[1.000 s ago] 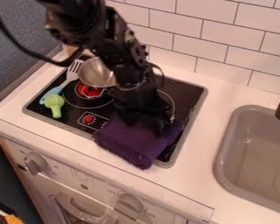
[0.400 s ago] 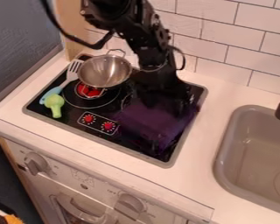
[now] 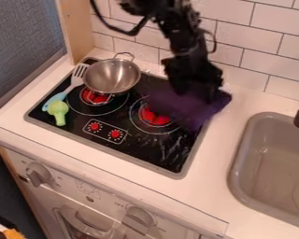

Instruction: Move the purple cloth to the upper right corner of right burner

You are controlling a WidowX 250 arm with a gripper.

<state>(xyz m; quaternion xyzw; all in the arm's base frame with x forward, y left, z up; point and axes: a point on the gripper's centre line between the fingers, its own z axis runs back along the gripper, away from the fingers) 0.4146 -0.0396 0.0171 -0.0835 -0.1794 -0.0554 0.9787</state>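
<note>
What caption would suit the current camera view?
Black gripper with the purple cloth at the upper right of the right burner, metal pan farther left.

White rectangular tiles with dark grout line the wall (image 3: 264, 51) behind a pale countertop (image 3: 239, 105), beside a textured blue-gray panel (image 3: 24, 37) and an upright light-wood board (image 3: 75, 30).

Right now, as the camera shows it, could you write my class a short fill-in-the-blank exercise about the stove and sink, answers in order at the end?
The cloth at the gripper is ____.
The toy broccoli is ____.
The cooktop has ____ red dials.
In this view, the sink lies to the cooktop's ____.

Missing words: purple; green; two; right.
</note>
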